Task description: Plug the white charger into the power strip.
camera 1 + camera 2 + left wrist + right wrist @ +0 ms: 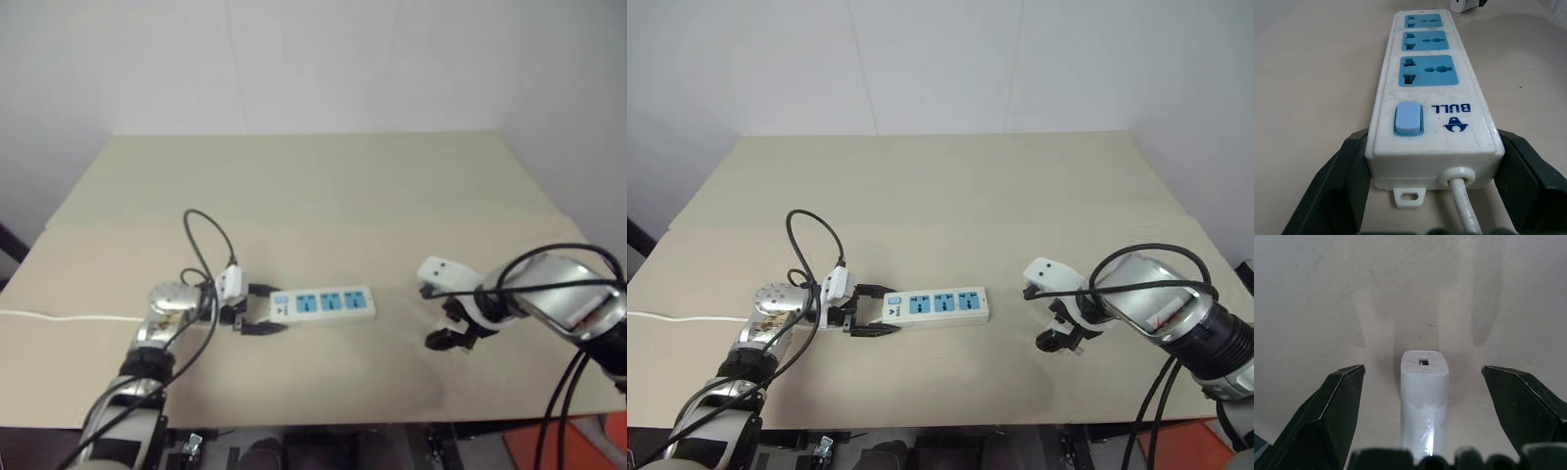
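On the beige tabletop (323, 186), the left gripper (263, 315) has its black fingers clamped on the cord end of the long white power strip with blue sockets (328, 304); further right, the right gripper (1422, 421) hangs fingers spread wide, the small white cube-shaped charger (1424, 401) standing between them, untouched

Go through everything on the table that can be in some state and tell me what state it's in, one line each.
power strip: flat on the table, sockets empty, clamped at its cord end.
white charger: unplugged, on the table, ungripped.
left gripper: shut on the power strip.
right gripper: open, straddling the white charger.
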Available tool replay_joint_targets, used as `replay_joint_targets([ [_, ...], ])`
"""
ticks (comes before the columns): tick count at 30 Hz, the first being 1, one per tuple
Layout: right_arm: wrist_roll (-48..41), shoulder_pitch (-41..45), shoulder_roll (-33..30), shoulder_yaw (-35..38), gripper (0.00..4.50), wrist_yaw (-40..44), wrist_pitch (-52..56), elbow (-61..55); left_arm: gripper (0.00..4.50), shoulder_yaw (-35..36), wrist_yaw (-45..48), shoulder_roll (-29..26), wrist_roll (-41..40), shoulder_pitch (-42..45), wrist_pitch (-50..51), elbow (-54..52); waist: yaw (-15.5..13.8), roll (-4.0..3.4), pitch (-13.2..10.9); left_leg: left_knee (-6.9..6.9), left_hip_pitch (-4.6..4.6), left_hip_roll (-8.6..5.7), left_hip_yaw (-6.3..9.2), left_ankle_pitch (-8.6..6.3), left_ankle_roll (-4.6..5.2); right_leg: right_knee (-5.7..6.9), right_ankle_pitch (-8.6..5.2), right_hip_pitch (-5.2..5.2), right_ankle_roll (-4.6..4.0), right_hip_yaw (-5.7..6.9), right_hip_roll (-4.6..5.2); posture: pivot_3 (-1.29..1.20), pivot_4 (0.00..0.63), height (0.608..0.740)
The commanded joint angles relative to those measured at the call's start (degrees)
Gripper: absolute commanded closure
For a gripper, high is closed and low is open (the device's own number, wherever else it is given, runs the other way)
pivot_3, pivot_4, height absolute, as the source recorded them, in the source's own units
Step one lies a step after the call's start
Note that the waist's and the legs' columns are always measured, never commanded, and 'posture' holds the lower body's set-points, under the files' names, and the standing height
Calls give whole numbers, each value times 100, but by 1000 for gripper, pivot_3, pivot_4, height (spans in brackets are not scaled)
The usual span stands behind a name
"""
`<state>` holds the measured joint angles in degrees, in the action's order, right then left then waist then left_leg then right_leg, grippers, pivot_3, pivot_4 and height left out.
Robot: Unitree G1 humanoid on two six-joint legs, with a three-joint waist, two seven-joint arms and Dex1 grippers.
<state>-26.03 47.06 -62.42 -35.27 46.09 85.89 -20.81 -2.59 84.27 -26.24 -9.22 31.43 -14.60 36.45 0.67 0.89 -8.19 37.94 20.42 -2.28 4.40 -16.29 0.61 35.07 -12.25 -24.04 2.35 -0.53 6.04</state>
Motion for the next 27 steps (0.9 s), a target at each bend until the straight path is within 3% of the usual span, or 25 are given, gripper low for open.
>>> replay_joint_targets([
  [1,24,139,127,132,0,-63,188,43,1233,-37,-41,-14,-144,27,-6,-243,2,0,0,0,0,0,0,0,0,0,0,0,0,0,0,0,150,740],
  [9,96,188,197,76,0,-145,234,195,1233,-44,-94,11,-156,34,-24,-209,-5,-1,1,0,1,-1,0,0,0,0,1,-1,-1,0,0,0,150,740],
  [12,110,162,189,61,573,-165,221,203,1233,-12,-149,22,-181,43,15,-226,-4,-2,1,0,0,-1,0,0,0,1,1,0,-1,0,0,0,150,740],
  [20,83,186,207,57,3303,-147,280,193,1233,-62,-99,-9,-174,59,55,-223,-3,-2,1,0,0,-1,0,0,0,1,2,-1,-1,0,0,0,150,740],
  [25,46,243,42,-2,3390,-14,180,-88,1233,-131,79,-51,-175,86,61,-217,-1,-2,1,1,1,-1,0,0,0,0,2,-1,-1,0,0,0,150,740],
  [27,-26,271,46,347,3390,100,-49,-167,1233,-145,133,-50,-186,117,21,-171,1,-2,1,1,1,-1,0,0,0,1,2,-2,-1,0,0,0,150,740],
])
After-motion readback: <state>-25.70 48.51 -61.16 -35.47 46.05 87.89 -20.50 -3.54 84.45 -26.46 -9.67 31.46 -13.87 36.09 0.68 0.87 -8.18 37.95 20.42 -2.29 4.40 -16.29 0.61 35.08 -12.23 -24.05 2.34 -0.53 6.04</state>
